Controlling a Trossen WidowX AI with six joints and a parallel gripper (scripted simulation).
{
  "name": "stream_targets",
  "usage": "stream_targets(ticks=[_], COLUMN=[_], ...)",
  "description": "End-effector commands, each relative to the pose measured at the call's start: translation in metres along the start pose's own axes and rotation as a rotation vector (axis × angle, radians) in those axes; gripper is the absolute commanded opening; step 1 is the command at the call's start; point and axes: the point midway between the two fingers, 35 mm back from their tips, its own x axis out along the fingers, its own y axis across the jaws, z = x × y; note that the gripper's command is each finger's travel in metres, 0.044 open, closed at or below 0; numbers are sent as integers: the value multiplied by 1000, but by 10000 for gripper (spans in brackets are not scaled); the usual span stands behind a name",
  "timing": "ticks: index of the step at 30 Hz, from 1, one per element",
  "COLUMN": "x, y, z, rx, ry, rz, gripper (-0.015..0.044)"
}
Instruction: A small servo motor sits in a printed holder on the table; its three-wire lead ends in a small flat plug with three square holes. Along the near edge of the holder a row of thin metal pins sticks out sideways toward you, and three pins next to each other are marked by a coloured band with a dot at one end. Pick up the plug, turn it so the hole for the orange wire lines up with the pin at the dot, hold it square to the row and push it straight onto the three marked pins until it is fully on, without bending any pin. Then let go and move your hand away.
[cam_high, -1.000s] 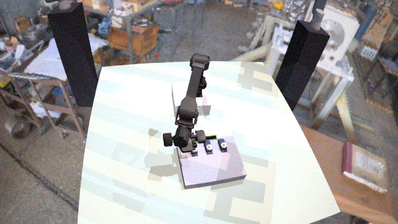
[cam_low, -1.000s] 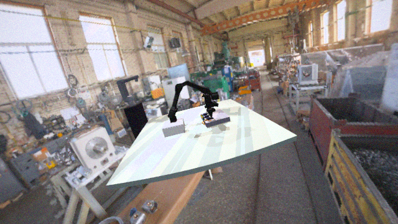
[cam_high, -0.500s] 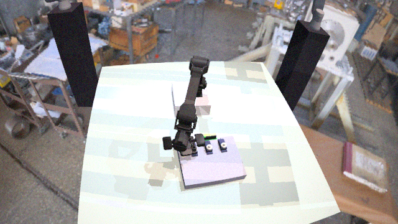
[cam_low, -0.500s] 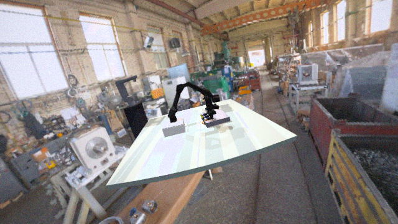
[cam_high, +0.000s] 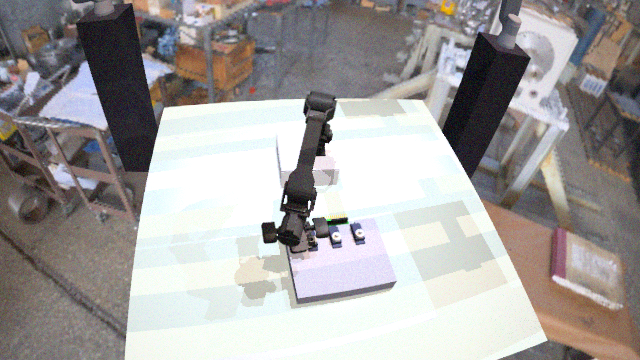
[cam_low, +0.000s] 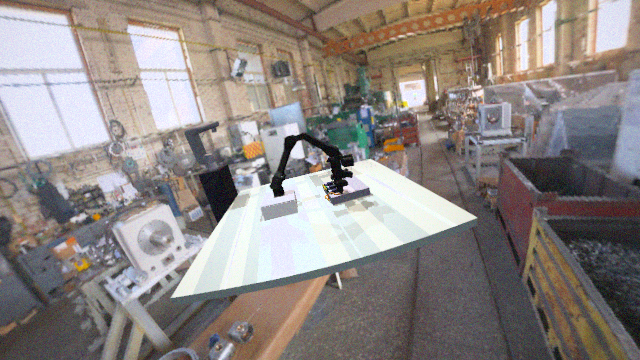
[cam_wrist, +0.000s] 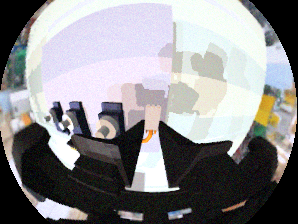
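The pale brown plug (cam_wrist: 152, 114) is at the holder's edge in the wrist view, with the orange wire (cam_wrist: 149, 136) curving from its near end. My gripper (cam_wrist: 151, 123) has its dark fingertips against both sides of the plug and is shut on it, low at the holder's left part in the top view. The pale purple holder (cam_high: 345, 272) (cam_low: 356, 194) (cam_wrist: 105, 45) carries three dark servos with round pale hubs. The green and yellow pin row (cam_high: 337, 220) lies along the holder's edge nearest the arm base. The coloured band, its dot and the plug's holes cannot be made out.
A second servo (cam_high: 336, 236) and a third servo (cam_high: 358, 233) stand right of the gripper in the top view. The arm's pale base block (cam_high: 308, 176) (cam_low: 280, 207) is on the table (cam_high: 200, 200) (cam_low: 300, 250). The arm reaches over from it.
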Motion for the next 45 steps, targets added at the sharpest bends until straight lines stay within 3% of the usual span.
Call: stream_targets(ticks=[1, 12, 22, 45], x=[1, -56, -61, -69], y=[0, 0, 11, 77], z=[1, 1, -8, -80], rx=[-4, -4, -5, -12], ry=[-3, -3, -2, 4], rz=[3, 3, 4, 10], gripper=[3, 0, 0, 0])
